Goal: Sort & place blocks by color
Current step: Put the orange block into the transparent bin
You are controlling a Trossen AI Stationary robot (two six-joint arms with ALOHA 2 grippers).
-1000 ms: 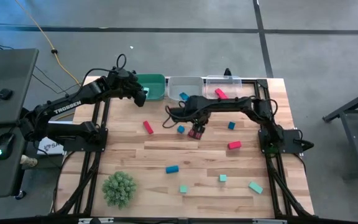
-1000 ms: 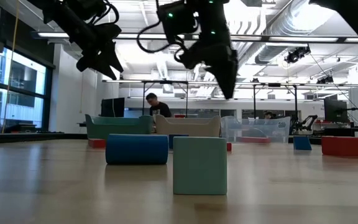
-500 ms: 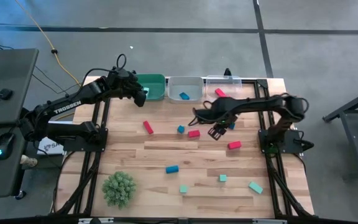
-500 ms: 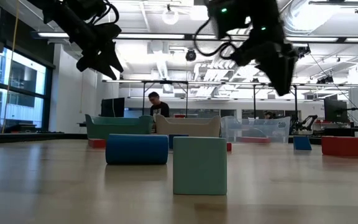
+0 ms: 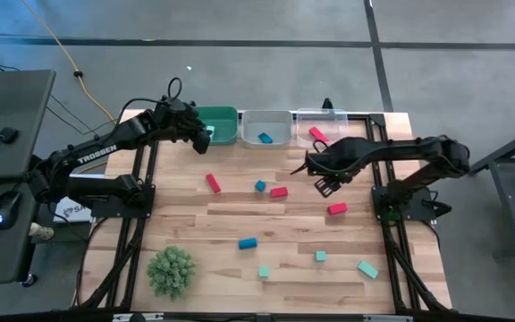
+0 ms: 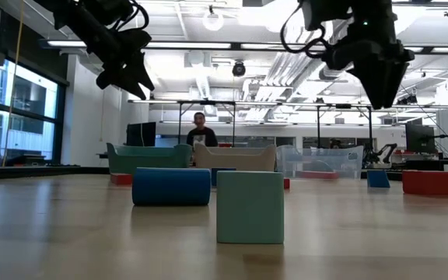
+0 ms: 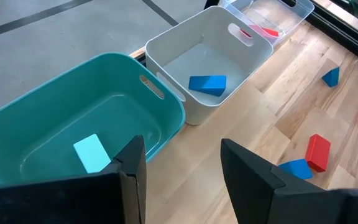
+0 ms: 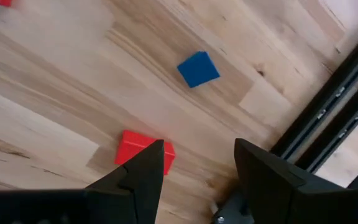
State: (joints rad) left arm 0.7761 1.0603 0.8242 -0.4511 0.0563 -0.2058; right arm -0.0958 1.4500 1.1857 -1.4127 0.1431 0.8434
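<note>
Red block (image 8: 144, 152) half hidden behind right gripper (image 8: 194, 163), jaws apart; left gripper (image 7: 182, 163) likewise apart, empty.

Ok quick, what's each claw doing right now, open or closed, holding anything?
Left claw: open, empty, over the teal bin.
Right claw: open, empty, above the table.

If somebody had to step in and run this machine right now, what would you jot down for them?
Left pincer: open, empty, over the teal bin.
Right pincer: open, empty, above the table's right side, near a small blue cube and a red block.
Done: one light teal block in the teal bin, one blue block in the white bin, one red block in the clear bin.
Left: red, blue and teal blocks scattered on the table. Ignore the green plant ball.
</note>
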